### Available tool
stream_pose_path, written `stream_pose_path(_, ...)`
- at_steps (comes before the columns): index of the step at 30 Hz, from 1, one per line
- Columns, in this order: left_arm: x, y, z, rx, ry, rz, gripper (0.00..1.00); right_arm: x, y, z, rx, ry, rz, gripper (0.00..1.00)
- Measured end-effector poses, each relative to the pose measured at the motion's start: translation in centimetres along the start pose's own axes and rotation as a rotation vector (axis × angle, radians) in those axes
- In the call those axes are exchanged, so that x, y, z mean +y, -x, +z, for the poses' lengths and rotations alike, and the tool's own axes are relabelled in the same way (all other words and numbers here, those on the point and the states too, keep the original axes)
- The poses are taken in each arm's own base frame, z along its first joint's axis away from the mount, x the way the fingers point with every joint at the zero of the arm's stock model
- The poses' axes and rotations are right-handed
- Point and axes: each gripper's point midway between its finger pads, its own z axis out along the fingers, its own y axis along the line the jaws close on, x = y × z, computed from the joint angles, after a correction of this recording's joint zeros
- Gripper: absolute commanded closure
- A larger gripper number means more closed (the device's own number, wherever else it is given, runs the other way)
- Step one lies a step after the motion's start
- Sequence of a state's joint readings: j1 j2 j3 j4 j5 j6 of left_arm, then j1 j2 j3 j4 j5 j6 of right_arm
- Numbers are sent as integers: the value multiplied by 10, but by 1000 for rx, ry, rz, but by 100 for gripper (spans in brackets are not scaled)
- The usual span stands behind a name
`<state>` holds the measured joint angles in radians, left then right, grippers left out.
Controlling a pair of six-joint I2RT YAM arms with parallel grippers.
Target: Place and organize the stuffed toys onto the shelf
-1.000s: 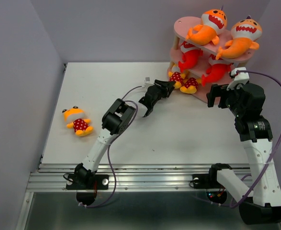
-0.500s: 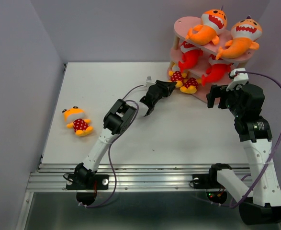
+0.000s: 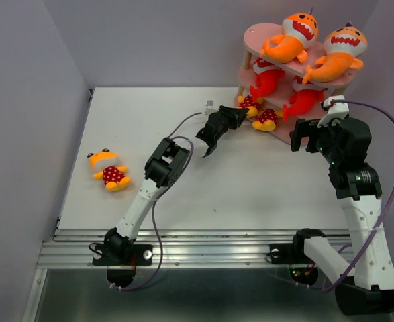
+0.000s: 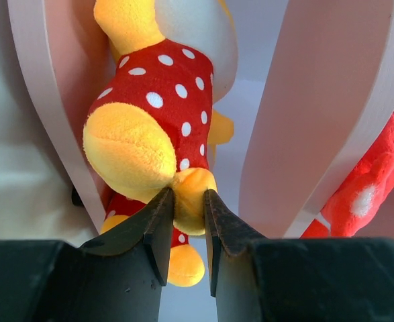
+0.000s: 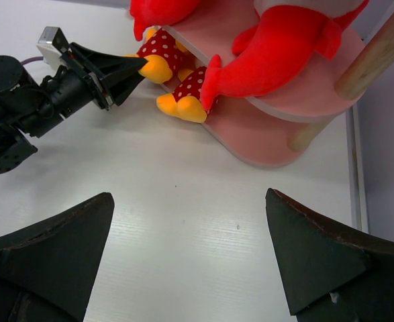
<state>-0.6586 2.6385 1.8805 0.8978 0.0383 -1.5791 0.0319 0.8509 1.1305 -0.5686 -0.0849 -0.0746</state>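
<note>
The yellow foot (image 4: 191,190) of a small dotted toy (image 4: 158,100) is pinched by the left pincer (image 4: 188,201). The pincer is closed on that foot, with one finger on each side of it. The toy is seen at the front of the bottom board of the pink shelf (image 3: 254,32), with its red dotted part turned toward the wrist camera. From above, the left arm is stretched across the white desk (image 3: 250,188) toward the shelf.

A second dotted toy (image 3: 268,119) is seen just beside the first one, on the same bottom board. Its yellow feet stick out over the edge of the board.

Two red sharks (image 3: 268,80) (image 3: 304,98) are laid on the middle board. Two orange sharks (image 3: 292,39) (image 3: 339,54) with white toothy mouths are set on the top board.

A third dotted toy (image 3: 108,171) is left lying on the desk, far off to the left and well apart from the shelf and both arms.

The right pincer (image 5: 188,196) is held wide open above the desk, near the front of the shelf. Nothing is held in it and nothing is touched by it.
</note>
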Motion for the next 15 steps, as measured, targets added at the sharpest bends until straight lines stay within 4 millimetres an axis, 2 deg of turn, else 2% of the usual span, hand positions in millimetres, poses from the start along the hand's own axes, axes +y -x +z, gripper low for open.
stream_pose_path(3, -4, 2, 3, 2, -5, 0, 66, 0, 0, 0, 0, 0, 0, 0)
stream_pose_path(10, 17, 6, 7, 6, 28, 0, 53, -1, 0, 0, 0, -3, 0, 0)
stream_pose_path(15, 16, 6, 6, 11, 18, -1, 29, -1, 0, 0, 0, -3, 0, 0)
